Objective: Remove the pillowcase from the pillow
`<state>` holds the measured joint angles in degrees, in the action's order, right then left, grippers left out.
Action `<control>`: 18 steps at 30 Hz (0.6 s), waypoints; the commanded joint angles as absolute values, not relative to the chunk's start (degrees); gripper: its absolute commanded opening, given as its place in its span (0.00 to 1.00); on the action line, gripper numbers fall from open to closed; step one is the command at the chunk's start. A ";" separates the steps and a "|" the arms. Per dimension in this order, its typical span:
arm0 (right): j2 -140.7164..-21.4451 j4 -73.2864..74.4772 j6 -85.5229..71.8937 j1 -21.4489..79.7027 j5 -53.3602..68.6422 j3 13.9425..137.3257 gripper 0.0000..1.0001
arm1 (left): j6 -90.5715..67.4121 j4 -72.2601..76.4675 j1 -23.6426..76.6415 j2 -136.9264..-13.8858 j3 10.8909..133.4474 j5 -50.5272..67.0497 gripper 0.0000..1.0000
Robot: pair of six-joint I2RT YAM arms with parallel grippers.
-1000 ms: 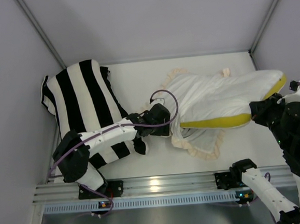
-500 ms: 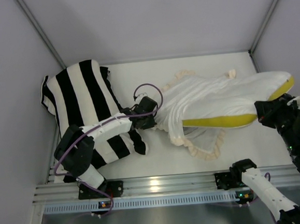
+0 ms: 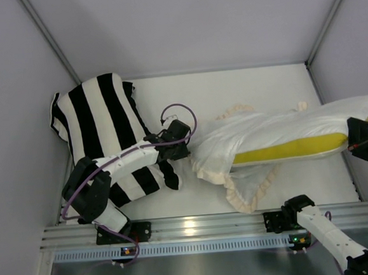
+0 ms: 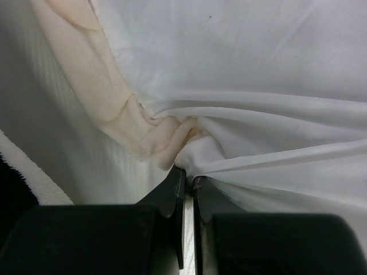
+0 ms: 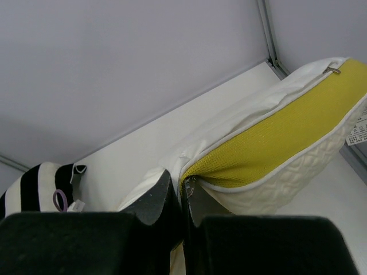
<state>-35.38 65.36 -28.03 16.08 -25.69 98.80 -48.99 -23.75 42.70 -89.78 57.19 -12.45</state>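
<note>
The pillow [image 3: 348, 113], white with a yellow band [image 3: 287, 150], lies stretched across the right of the table in the top view. The cream-white pillowcase [image 3: 235, 136] with its ruffled frill [image 3: 249, 190] bunches around the pillow's left part. My left gripper [image 3: 189, 152] is shut on the pillowcase's left edge. In the left wrist view the jaws [image 4: 189, 179] pinch white pillowcase fabric [image 4: 258, 132] beside the frill [image 4: 152, 137]. My right gripper [image 3: 351, 139] is shut on the pillow's right end. The right wrist view shows that gripper [image 5: 184, 188] clamping the pillow [image 5: 287, 183] at the yellow band [image 5: 275, 137].
A black-and-white striped cushion [image 3: 96, 119] lies at the left, partly under my left arm, and shows in the right wrist view [image 5: 31, 183]. Grey walls close in the table at the back and both sides. A metal rail [image 3: 191, 226] runs along the near edge.
My left gripper shut on the pillowcase edge and drew left. My right gripper pulled the pillow to the right, stretching the pillowcase and baring more of the pillow.
</note>
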 commanded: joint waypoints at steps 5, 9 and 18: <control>-34.19 56.34 -26.63 20.47 -38.22 103.88 0.00 | -49.04 -25.49 41.84 -90.35 56.16 -15.82 0.00; -34.28 56.16 -26.98 22.75 -40.07 104.94 0.00 | -48.69 -25.49 41.75 -90.88 56.25 -16.43 0.00; -33.40 55.63 -26.89 26.36 -42.28 105.21 0.00 | -48.34 -25.40 41.22 -90.44 55.99 -14.69 0.00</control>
